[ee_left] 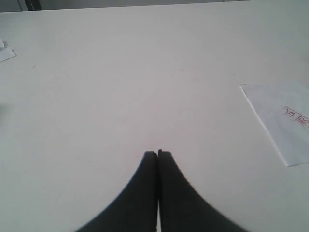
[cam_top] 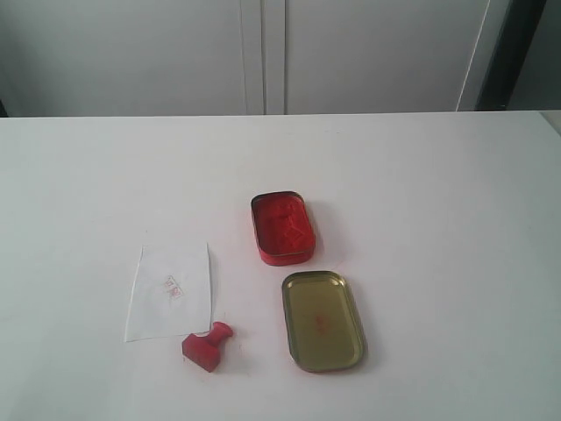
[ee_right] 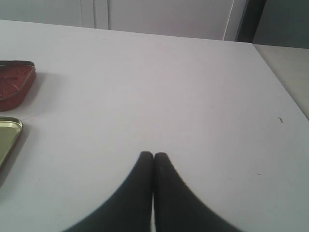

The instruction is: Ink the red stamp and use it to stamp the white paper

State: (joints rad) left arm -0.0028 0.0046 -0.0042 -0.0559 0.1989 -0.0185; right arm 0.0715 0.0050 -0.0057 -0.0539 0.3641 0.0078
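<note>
Left gripper point(ee_left: 158, 153) and right gripper point(ee_right: 153, 154): fully closed, holding nothing. Open 1 and grasp the tipped red stamp point(cam_top: 206, 348) by its knob.

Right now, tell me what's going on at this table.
Nothing is being handled. The left hand and the right hand are both shut and empty, each above bare table, away from the objects. The red stamp lies on its side at a corner of the white paper, which bears a faint red mark. The ink tin sits open, its gold lid flat beside it.
</note>
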